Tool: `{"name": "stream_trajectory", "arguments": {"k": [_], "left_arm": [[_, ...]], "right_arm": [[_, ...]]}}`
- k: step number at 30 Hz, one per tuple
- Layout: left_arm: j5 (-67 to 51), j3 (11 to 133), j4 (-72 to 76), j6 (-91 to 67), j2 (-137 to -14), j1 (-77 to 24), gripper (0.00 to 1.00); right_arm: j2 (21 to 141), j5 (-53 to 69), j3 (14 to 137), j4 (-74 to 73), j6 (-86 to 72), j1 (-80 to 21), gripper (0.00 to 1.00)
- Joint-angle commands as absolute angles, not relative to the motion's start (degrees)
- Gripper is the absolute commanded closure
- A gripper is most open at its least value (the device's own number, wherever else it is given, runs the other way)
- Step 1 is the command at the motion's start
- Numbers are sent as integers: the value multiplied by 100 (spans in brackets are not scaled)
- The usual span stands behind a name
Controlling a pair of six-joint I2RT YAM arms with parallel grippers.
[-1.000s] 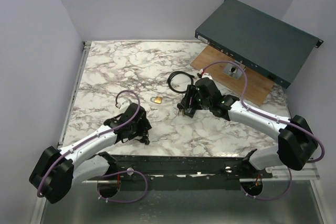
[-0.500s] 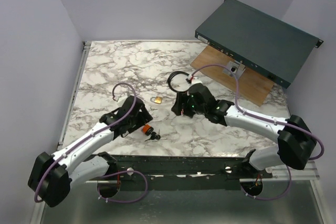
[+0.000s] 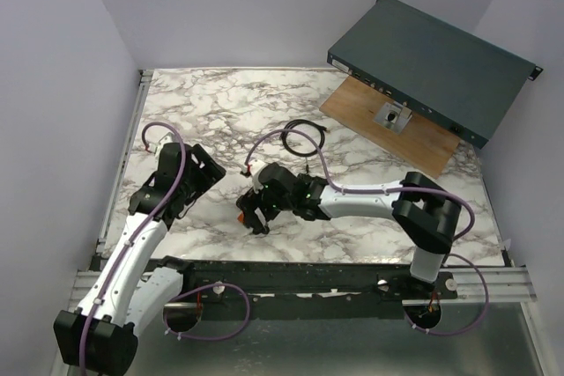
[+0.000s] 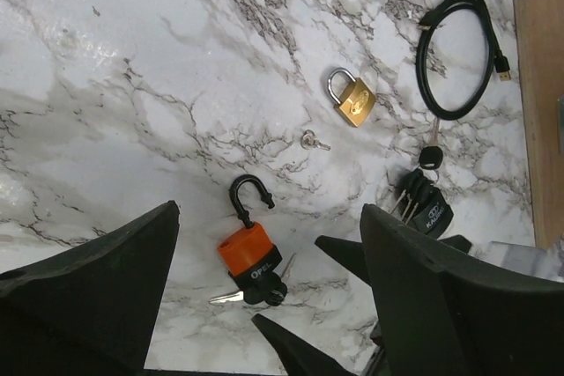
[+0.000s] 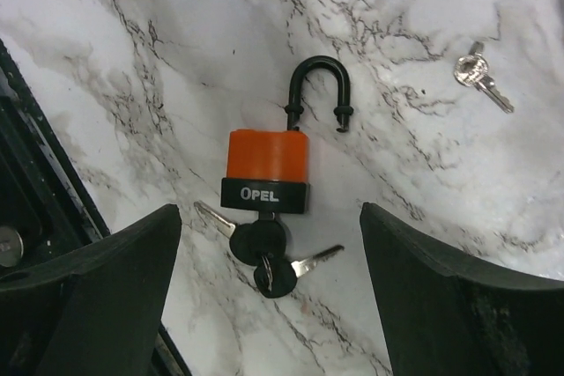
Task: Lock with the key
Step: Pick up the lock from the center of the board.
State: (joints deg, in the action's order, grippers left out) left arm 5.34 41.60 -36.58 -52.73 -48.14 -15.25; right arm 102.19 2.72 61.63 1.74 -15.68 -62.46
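Observation:
An orange-and-black padlock (image 5: pixel 267 165) lies flat on the marble table (image 3: pixel 194 112), its black shackle (image 5: pixel 317 85) open. A black-headed key (image 5: pixel 258 239) sits in its keyhole, with spare keys on the same ring. My right gripper (image 5: pixel 267 217) is open and hovers straight over the padlock, fingers on either side and not touching. In the top view it (image 3: pixel 254 210) covers most of the padlock. My left gripper (image 3: pixel 199 175) is open and empty, raised to the left. In its wrist view the padlock (image 4: pixel 249 251) shows between its fingers.
A brass padlock (image 4: pixel 352 99), a small loose key (image 4: pixel 313 140), a black cable loop (image 3: pixel 300 138) and a bunch of black-headed keys (image 4: pixel 425 202) lie behind. A wooden board (image 3: pixel 388 125) and a dark rack unit (image 3: pixel 432 50) stand at the back right.
My right gripper has swung left and back from the key bunch to above the orange padlock. My left gripper has drawn back left and away, leaving the padlock on the table.

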Motion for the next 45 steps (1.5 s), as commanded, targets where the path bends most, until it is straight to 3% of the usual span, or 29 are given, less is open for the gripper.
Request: {"name": "stream_trajectory", "arguments": {"k": [1, 13, 23, 32, 38, 45], "left_arm": [[1, 4356, -3833, -4771, -4687, -1189, 18], [-460, 4289, -3659, -4699, -4610, -889, 17], [-536, 4289, -3562, -4666, -4616, -715, 17], [-595, 4337, -3568, -4551, -4623, -383, 17], [-1026, 4386, -3288, -4233, -4652, -352, 17], [-2703, 4645, -2372, -3424, -4667, -352, 19]], "right_arm": [[10641, 431, 6611, 252, -1095, -6337, 15], [11480, -176, 7400, -530, -826, -6659, 13], [11626, -510, 7410, -714, -913, -6744, 22], [11634, -612, 7350, -686, -1081, -6893, 48], [10967, -782, 7161, -719, -1177, -6873, 84], [9456, -83, 7120, -1292, -1037, -6760, 93]]}}
